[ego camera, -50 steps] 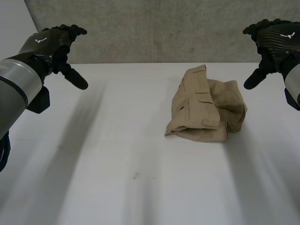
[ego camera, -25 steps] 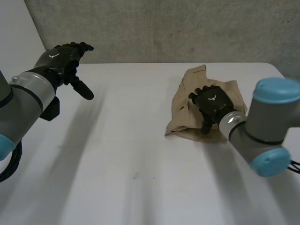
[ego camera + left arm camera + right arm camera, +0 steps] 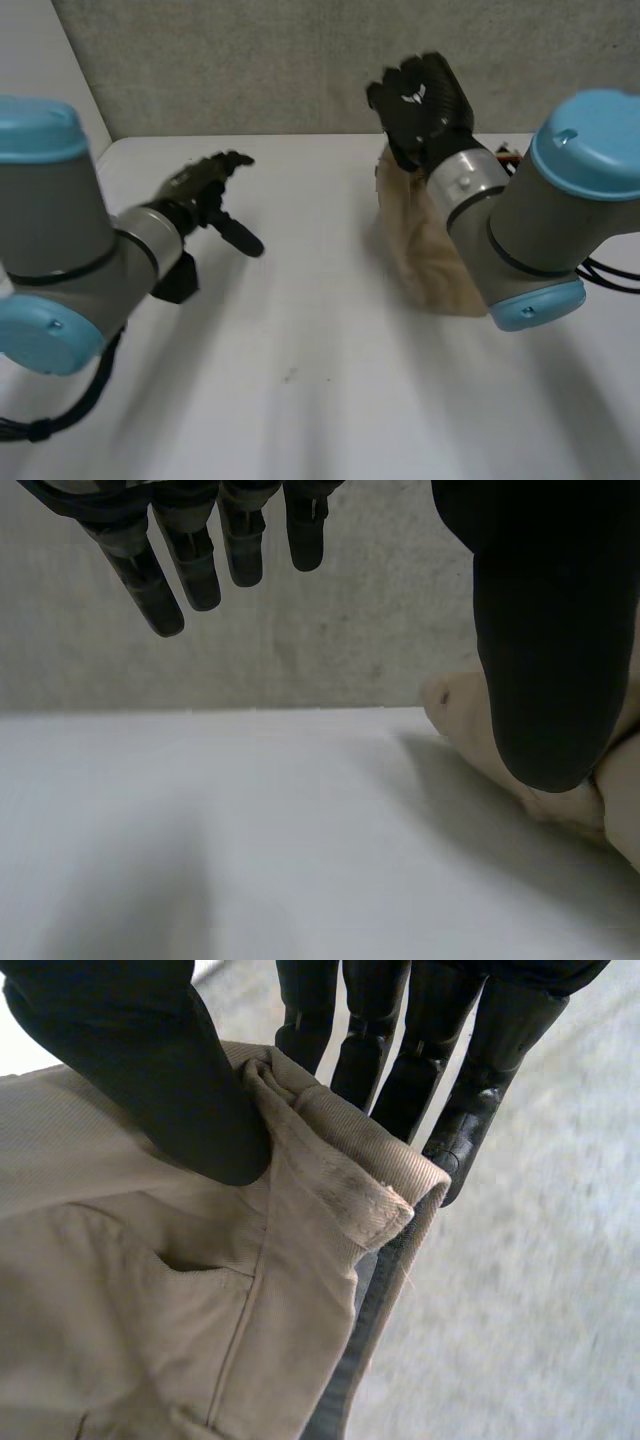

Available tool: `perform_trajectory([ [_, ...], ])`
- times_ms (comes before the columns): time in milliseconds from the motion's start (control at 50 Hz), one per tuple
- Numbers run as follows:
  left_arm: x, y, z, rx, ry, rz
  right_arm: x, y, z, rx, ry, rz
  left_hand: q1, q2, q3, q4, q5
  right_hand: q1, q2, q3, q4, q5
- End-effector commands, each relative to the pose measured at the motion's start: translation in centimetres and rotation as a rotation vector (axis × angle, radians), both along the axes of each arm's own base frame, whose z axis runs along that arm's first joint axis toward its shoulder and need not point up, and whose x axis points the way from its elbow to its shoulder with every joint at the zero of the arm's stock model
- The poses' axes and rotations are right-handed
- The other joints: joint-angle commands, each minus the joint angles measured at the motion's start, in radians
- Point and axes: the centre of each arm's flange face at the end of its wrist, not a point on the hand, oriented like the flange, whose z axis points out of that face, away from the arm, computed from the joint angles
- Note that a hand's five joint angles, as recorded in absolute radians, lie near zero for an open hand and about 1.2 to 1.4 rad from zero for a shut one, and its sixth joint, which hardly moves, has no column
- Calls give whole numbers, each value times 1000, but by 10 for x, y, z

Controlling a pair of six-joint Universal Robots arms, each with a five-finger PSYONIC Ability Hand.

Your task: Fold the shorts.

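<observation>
Shorts [image 3: 425, 250], tan and bunched, hang over the far right part of the table [image 3: 300, 400], held up from their top by the right robot hand [image 3: 420, 100]. In the right wrist view we see that robot hand [image 3: 150, 1070] pinching. Its thumb presses on a thick stitched edge of the shorts [image 3: 150, 1290], and its fingers [image 3: 400, 1060] lie straight behind the same edge, so the cloth is clamped between them (whether this edge is the waistband or a leg hem, we cannot tell). A pocket slit [image 3: 185, 1260] shows in the cloth just below the thumb. In the head view the cloth drops from the hand toward the table and its lower end passes behind the right arm [image 3: 540, 220]. We cannot tell whether it touches the table there.

We find the left robot hand [image 3: 205, 185] hovering over the far left part of the table, holding nothing. Its fingers are straight and spread, with the thumb standing well out from them. In the left wrist view those fingers [image 3: 150, 580] hang above the white table, and a fold of the shorts [image 3: 470, 720] lies on the table beyond the thumb. The left arm [image 3: 60, 260] reaches in over the table's near left side. A grey wall [image 3: 250, 60] stands behind the table's far edge.
</observation>
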Motion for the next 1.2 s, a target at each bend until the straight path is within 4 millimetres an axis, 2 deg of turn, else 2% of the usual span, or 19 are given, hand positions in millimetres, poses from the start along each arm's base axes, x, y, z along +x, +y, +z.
perform_trajectory([
  [20, -22, 21, -38, 241, 154, 14, 24, 39, 25, -110, 68, 72, 27, -8, -21, -11, -30, 417, 220, 239, 211, 247],
  [60, -26, 26, -43, 278, 169, 14, 31, 51, 28, -136, 87, 89, 27, -8, -21, -11, -30, 417, 220, 239, 211, 247],
  [160, -39, 42, -60, 400, 229, 10, 38, 65, 37, -172, 89, 94, 30, -5, -18, -8, -27, 417, 220, 239, 211, 247],
  [280, -50, 55, -65, 470, 296, -10, 48, 80, 47, -196, 62, 115, 59, 25, 11, 21, 3, 417, 220, 239, 211, 247],
  [460, -71, 92, -78, 630, 352, -133, 52, 84, 46, -198, 64, 128, 50, 16, 3, 13, -6, 417, 220, 239, 211, 247],
  [580, -74, 101, -77, 654, 368, -154, 53, 82, 41, -188, 70, 127, 88, 54, 40, 50, 32, 417, 220, 239, 211, 247],
  [600, -74, 100, -77, 646, 368, -153, 53, 82, 41, -187, 71, 125, 152, 118, 105, 115, 96, 417, 220, 239, 211, 247],
  [640, -76, 96, -80, 643, 371, -141, 52, 81, 41, -187, 72, 121, 510, 475, 462, 472, 453, 417, 220, 239, 211, 247],
  [700, -77, 90, -86, 631, 364, -112, 49, 77, 42, -184, 68, 94, 1228, 1193, 1180, 1190, 1171, 417, 220, 239, 211, 247],
  [800, -73, 83, -84, 566, 354, -38, 43, 74, 47, -183, 51, 36, 1230, 1196, 1182, 1192, 1174, 417, 220, 239, 211, 247],
  [840, -72, 82, -78, 547, 362, -33, 41, 74, 48, -181, 51, 14, 1230, 1196, 1182, 1192, 1174, 417, 220, 239, 211, 247],
  [900, -60, 71, -52, 476, 410, -17, 32, 70, 53, -192, 58, -26, 1230, 1196, 1182, 1192, 1174, 417, 220, 239, 211, 247],
  [920, -46, 56, -40, 428, 423, 18, 28, 68, 54, -193, 61, -38, 1230, 1196, 1182, 1192, 1174, 417, 220, 239, 211, 247],
  [980, -22, 31, -17, 328, 420, 69, 15, 59, 54, -188, 76, -80, 1230, 1196, 1182, 1192, 1174, 417, 220, 239, 211, 247],
  [1000, -6, 18, 0, 251, 406, 96, 12, 59, 54, -187, 77, -86, 1230, 1196, 1182, 1192, 1174, 417, 220, 239, 211, 247],
  [1080, 21, -4, 33, 81, 320, 116, 5, 60, 48, -159, 93, -95, 1230, 1196, 1182, 1192, 1174, 417, 220, 239, 211, 247],
  [1200, 22, -12, 52, -57, 173, 56, -1, 66, 16, -71, 173, -87, 1230, 1196, 1182, 1192, 1174, 417, 220, 239, 211, 247],
])
